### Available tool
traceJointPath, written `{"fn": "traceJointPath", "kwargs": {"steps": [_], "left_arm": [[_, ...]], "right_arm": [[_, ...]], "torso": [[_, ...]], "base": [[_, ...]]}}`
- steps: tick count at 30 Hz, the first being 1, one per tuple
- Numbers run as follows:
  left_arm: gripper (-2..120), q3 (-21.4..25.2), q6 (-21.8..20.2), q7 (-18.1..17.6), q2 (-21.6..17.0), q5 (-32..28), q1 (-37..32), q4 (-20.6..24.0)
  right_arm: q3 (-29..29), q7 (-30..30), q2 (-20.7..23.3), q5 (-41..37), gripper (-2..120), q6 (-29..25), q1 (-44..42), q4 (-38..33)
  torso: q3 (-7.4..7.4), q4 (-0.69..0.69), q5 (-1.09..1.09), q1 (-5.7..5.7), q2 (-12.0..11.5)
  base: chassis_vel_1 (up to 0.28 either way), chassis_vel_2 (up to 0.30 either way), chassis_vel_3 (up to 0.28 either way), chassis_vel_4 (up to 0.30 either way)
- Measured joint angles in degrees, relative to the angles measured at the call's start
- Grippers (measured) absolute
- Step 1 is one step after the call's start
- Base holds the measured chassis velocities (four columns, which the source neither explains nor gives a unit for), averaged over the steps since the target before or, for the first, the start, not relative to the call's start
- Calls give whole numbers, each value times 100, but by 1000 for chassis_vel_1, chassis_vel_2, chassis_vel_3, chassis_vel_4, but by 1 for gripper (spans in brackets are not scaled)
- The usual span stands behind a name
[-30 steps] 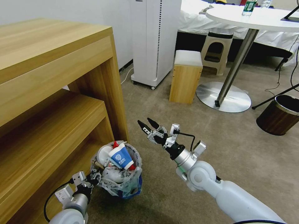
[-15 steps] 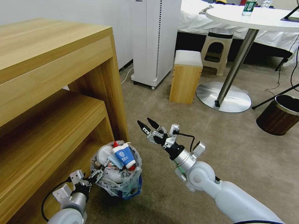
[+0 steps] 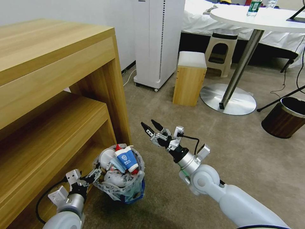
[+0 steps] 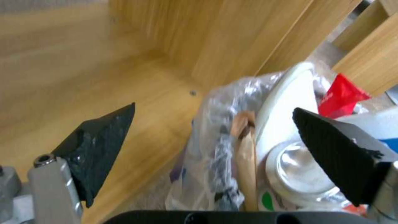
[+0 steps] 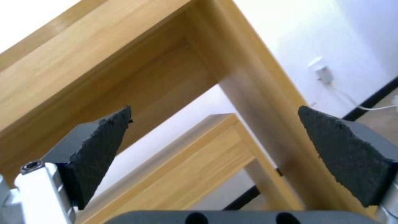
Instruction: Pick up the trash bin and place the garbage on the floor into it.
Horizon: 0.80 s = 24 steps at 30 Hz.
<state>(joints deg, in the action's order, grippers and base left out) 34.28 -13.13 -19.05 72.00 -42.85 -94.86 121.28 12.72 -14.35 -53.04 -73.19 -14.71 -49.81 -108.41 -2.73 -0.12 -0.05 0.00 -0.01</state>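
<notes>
The trash bin [image 3: 122,183] is sitting on the floor [image 3: 254,159] beside the wooden shelf unit [image 3: 47,95] (stuffed with garbage [image 3: 124,160]). The left pincer [image 3: 93,175], released, is straddling its near-left rim; the right pincer [image 3: 150,126] is hovering released to its right.

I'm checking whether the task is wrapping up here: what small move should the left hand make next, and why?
Probably draw the left hand a little farther clear of the trash bin. It is open beside the bag rim, the bin sits on the floor full of garbage, and the right hand hangs open and empty.
</notes>
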Motion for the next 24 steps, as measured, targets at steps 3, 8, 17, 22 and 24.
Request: {"fn": "traceJointPath", "kwargs": {"steps": [3, 8, 17, 22, 24], "left_arm": [[100, 34, 113, 168, 66, 311, -11, 13], [100, 65, 229, 343, 167, 622, -49, 48], [100, 153, 344, 519, 262, 973, -113, 135], [100, 147, 345, 523, 270, 989, -137, 161], [100, 129, 345, 522, 297, 1011, -171, 194]], "right_arm": [[-66, 285, 13, 158, 100, -79, -49, 19], [-165, 728, 22, 534, 100, -252, -126, 87], [-521, 1502, 88, 1385, 100, -488, -236, 301], [-648, 1571, 90, 1432, 100, -548, -310, 327], [-706, 1564, 103, 1457, 100, -563, -375, 328]], "torso": [[0, 0, 1, 0, 0], [0, 0, 1, 0, 0], [0, 0, 1, 0, 0], [0, 0, 1, 0, 0], [0, 0, 1, 0, 0]], "base": [[0, 0, 0, 0], [0, 0, 0, 0], [0, 0, 0, 0], [0, 0, 0, 0], [0, 0, 0, 0]]}}
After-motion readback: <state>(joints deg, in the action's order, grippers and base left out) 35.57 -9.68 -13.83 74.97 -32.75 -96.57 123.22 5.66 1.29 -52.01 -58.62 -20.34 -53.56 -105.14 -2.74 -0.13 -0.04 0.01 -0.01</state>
